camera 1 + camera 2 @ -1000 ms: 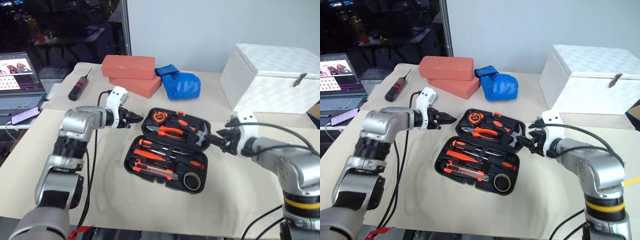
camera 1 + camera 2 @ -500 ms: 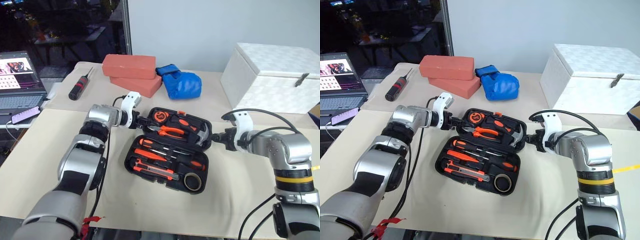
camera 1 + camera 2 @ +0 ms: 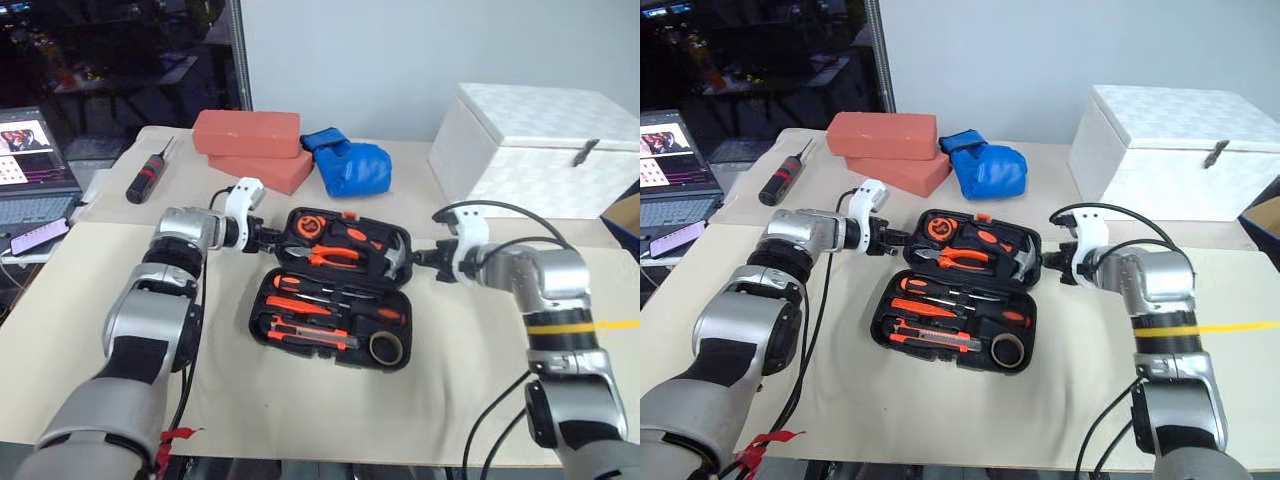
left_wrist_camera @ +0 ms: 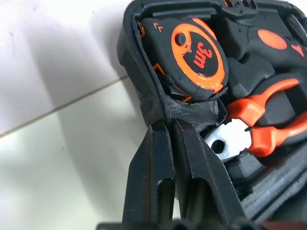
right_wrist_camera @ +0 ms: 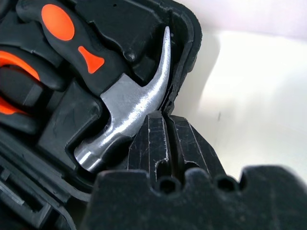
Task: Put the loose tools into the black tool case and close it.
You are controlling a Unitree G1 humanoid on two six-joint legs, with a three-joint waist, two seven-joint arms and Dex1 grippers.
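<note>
- Black tool case [image 3: 335,290] lies open at centre of counter [image 3: 300,400], on a pale cloth; lid half on the far side, base half nearer the robot.
- Lid half holds: tape measure [image 4: 196,57], orange-handled pliers [image 3: 335,256], hammer [image 5: 124,110].
- Base half holds: slim screwdrivers [image 3: 315,285], utility knife [image 3: 310,332], grey tape ring [image 3: 385,347] at its near right corner. All seated in recesses, none loose on the cloth.
- Left gripper [image 3: 268,238] at lid's left edge; in left wrist view the jaws are clamped on the case rim, just beside the tape measure.
- Right gripper [image 3: 425,258] at lid's right edge; in right wrist view jaws are together, pinching the rim next to the hammer claw.
- Rest of counter: two red bricks [image 3: 250,145] stacked, blue glove [image 3: 350,165], white box [image 3: 530,150] far right, black screwdriver w/ red band [image 3: 145,178] far left, laptop [image 3: 35,165] and phone [image 3: 35,237] at left edge.
</note>
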